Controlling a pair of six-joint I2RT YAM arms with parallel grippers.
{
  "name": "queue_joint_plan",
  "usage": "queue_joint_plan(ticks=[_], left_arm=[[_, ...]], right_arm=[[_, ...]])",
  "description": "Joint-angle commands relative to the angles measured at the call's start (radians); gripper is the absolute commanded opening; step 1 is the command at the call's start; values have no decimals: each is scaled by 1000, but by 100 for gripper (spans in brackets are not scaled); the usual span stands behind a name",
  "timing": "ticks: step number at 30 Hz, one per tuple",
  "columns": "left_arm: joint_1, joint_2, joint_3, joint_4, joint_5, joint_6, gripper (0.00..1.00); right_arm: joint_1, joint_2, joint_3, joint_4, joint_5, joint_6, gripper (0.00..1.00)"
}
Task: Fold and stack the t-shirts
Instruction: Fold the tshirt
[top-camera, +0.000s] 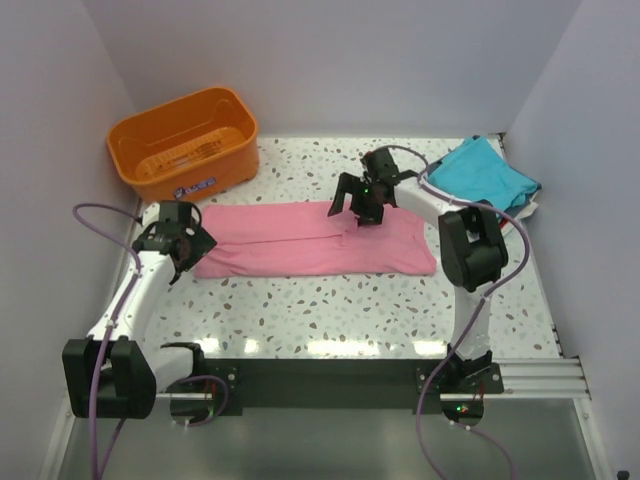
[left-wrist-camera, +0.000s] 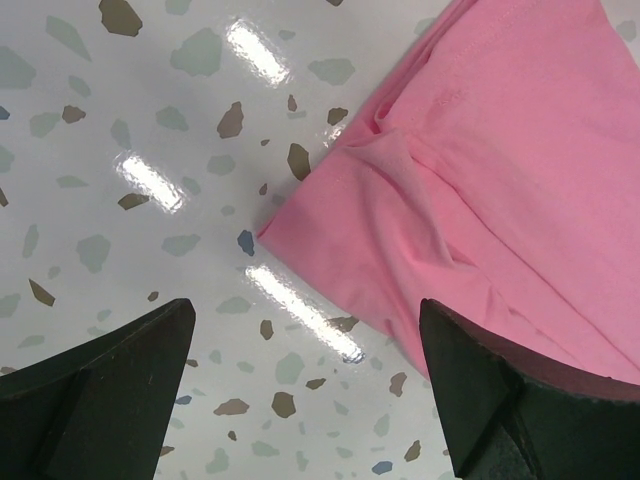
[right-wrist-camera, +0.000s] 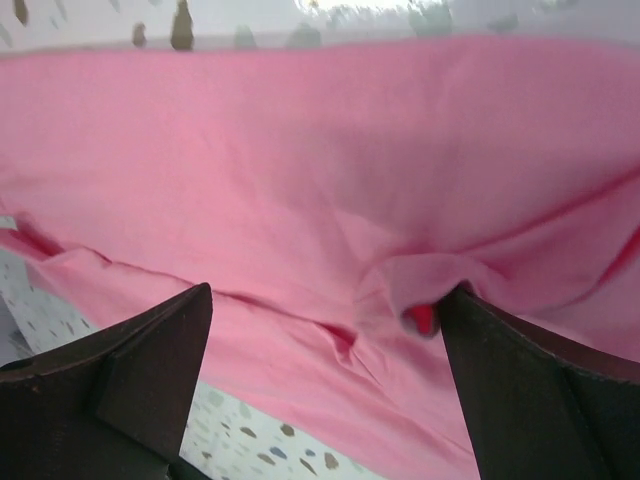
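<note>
The table (top-camera: 330, 310) was a glossy white top flecked with grey and brown chips, and the ceiling lights threw bright streaks across it. Plain pale walls (top-camera: 340, 60) closed it in at the back and on both sides, and a black rail (top-camera: 320, 375) ran along the near edge where the arms were bolted.

And there was the pink shirt (top-camera: 315, 238), laid out as a long band across the middle of the table, creased along its length. The left gripper (top-camera: 190, 255) hung over the shirt's left end, its fingers spread wide and holding nothing. From its wrist camera, one finger was above bare tabletop and the other above the shirt's bunched corner.

The right gripper (top-camera: 352, 212) was low over the far edge of the shirt, right of centre, its fingers also fully apart. I couldn't tell whether it was touching the cloth.

A folded teal shirt (top-camera: 485, 172) sat in the far right corner on top of something white (top-camera: 528, 208). An orange basket (top-camera: 185, 140) stood at the far left, against the wall.
</note>
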Motion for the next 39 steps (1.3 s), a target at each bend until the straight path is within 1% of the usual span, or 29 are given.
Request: queue_joint_plan(ticks=[1, 3, 4, 5, 7, 11, 13, 17, 19, 20, 21, 22, 24, 25, 26, 28, 29, 30, 31, 34, 37, 39], left_arm=[[7, 5, -10, 11, -15, 19, 100], [7, 10, -9, 15, -9, 22, 100], [7, 10, -10, 14, -8, 25, 100], [7, 12, -9, 16, -8, 26, 100], [7, 12, -4, 14, -9, 33, 100], [7, 12, 3, 16, -3, 39, 100], [7, 13, 5, 23, 8, 46, 100], [7, 18, 8, 39, 43, 59, 100], [7, 18, 10, 58, 63, 79, 100], [7, 16, 10, 74, 104, 89, 100], [7, 18, 8, 124, 136, 118, 100], [7, 28, 6, 158, 208, 137, 100], [-16, 59, 25, 212, 256, 166, 100], [-41, 108, 63, 218, 262, 168, 100], [-100, 137, 84, 224, 237, 168, 100], [-159, 205, 153, 247, 203, 184, 100], [-186, 287, 170, 264, 201, 195, 100], [-187, 336, 190, 266, 212, 198, 100], [-185, 439, 241, 255, 239, 210, 100], [-187, 563, 260, 242, 219, 195, 100], [-187, 602, 209, 273, 207, 184, 100], [-187, 607, 178, 293, 203, 175, 100]], right_arm=[[6, 51, 98, 82, -42, 81, 98], [10, 97, 135, 102, -30, 121, 99], [11, 112, 191, 84, 10, 126, 99], [14, 144, 221, 65, 27, 128, 99], [22, 158, 277, 28, 70, 121, 99], [37, 157, 339, -12, 157, 79, 99], [39, 149, 379, -47, 167, 42, 99], [42, 89, 387, -84, 245, -3, 99], [42, 49, 339, -128, 282, -29, 99], [42, -5, 304, -137, 303, -32, 99], [42, -47, 197, -138, 332, -32, 99], [42, -126, 133, -128, 349, -32, 99], [42, -207, 8, -121, 393, -12, 99], [42, -237, -102, -121, 403, -3, 99], [42, -289, -150, -124, 414, 6, 99], [42, -317, -269, -119, 417, 22, 99], [40, -317, -297, -112, 423, 22, 99], [40, -304, -316, -99, 438, 19, 99], [42, -284, -318, -107, 467, 13, 99], [39, -184, -250, -174, 518, -7, 99], [37, -97, -178, -207, 576, -32, 99], [39, -40, -126, -210, 582, -56, 99]])
